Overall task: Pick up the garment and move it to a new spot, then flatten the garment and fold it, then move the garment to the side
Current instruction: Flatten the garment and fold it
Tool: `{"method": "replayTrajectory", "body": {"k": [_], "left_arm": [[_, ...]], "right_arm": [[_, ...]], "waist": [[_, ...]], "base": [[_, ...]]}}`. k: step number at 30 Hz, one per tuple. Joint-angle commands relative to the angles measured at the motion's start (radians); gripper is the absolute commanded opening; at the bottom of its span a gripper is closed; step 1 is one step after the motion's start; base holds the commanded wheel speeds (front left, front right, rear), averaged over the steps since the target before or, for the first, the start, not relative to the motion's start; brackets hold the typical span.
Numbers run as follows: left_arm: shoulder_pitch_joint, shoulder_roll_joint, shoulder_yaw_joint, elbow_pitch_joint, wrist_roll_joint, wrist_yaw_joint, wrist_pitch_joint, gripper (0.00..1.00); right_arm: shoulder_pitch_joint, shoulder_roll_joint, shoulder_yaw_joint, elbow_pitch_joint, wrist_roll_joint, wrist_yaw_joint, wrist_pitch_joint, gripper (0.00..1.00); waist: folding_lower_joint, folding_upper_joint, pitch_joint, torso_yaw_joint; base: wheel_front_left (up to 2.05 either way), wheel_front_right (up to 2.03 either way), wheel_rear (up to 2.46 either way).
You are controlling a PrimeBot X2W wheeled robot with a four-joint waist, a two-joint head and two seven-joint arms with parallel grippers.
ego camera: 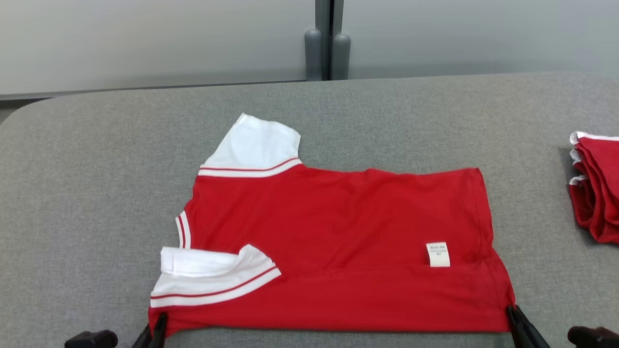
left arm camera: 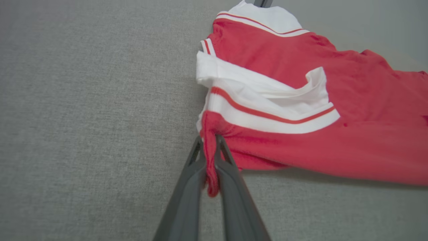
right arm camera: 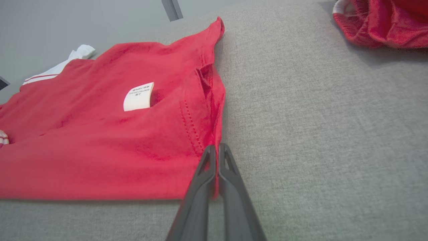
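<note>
The garment (ego camera: 338, 232) is a red shirt with white, red-striped sleeves, lying spread on the grey table with a white label (ego camera: 437, 254) near its right side. My left gripper (ego camera: 158, 325) is shut on the shirt's near left corner; in the left wrist view red cloth (left arm camera: 210, 157) is bunched between the two fingers (left arm camera: 187, 187). My right gripper (ego camera: 513, 314) is shut on the near right corner, and in the right wrist view the hem edge (right arm camera: 214, 134) runs into the closed fingertips (right arm camera: 217, 150). The nearer sleeve (ego camera: 213, 280) is folded over the body.
A stack of folded red garments (ego camera: 597, 186) sits at the table's right edge. The grey padded table (ego camera: 96, 193) has bare room to the left and behind the shirt. A pale wall with a dark post (ego camera: 328, 43) stands beyond the far edge.
</note>
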Motion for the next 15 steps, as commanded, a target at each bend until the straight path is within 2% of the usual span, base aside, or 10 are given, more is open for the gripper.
{"method": "replayTrajectory", "body": {"k": [1, 5, 6, 7, 8, 15], "left_arm": [[0.035, 0.014, 0.007, -0.023, -0.003, 0.018, 0.019, 0.0], [0.096, 0.022, -0.002, -0.065, -0.02, 0.032, 0.071, 0.0], [0.1, 0.023, -0.005, -0.074, -0.021, 0.033, 0.079, 0.24], [0.102, 0.021, -0.013, -0.076, -0.024, 0.03, 0.088, 1.0], [0.101, 0.016, -0.015, -0.079, -0.025, 0.03, 0.084, 1.0], [0.052, 0.001, 0.008, -0.114, 0.063, 0.093, -0.045, 1.0]], "right_arm": [[0.034, -0.008, -0.012, -0.014, 0.004, 0.0, 0.013, 0.0], [0.09, -0.008, -0.023, -0.012, 0.014, 0.0, 0.043, 0.0], [0.093, -0.009, -0.023, -0.011, 0.011, 0.0, 0.043, 0.04], [0.092, -0.007, -0.022, -0.014, 0.011, 0.0, 0.041, 0.64], [0.09, -0.006, -0.018, -0.019, 0.009, 0.0, 0.036, 1.0], [0.048, -0.011, -0.038, -0.149, -0.05, 0.0, -0.039, 1.0]], "waist": [[0.0, -0.0001, -0.038, 0.009], [0.0, -0.0001, -0.061, 0.015], [0.0, -0.0001, -0.063, 0.016], [0.0, -0.0001, -0.064, 0.016], [0.0, -0.0001, -0.065, 0.014], [0.0, -0.0001, -0.077, -0.012]], "base": [[0.0, 0.0, 0.0], [0.0, 0.0, 0.0], [0.0, 0.0, 0.0], [0.0, 0.0, 0.0], [0.0, 0.0, 0.0], [0.0, 0.0, 0.0]]}}
